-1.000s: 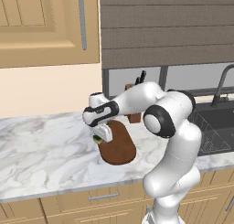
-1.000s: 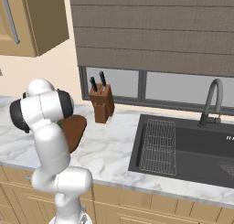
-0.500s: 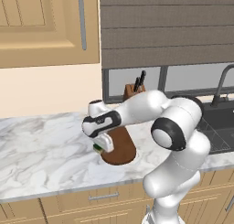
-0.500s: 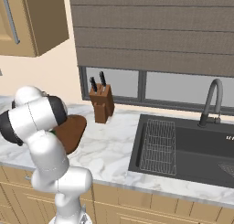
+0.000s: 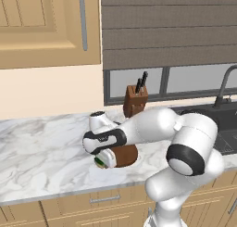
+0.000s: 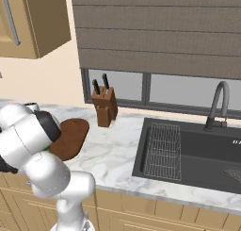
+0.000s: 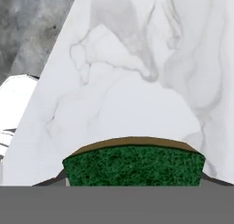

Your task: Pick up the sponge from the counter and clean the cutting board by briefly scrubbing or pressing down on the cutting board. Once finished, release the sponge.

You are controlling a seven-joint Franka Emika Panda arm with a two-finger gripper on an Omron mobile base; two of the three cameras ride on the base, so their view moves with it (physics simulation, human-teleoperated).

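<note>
Hand view alone shows sponge (image 7: 133, 166) at cutting board (image 7: 132, 141) edge; hand's grip unclear

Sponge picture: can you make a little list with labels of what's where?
sponge: green top, at the near edge of the cutting board, right under the hand
cutting board: dark brown, flat on the counter
counter: white marble
knife block: upright, behind the board
sink: dark, to the right
gripper: low over the sponge; grip unclear

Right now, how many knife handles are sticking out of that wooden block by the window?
2. Both black knife handles rise side by side from the top of the knife block; any shorter ones would be hidden.
</note>
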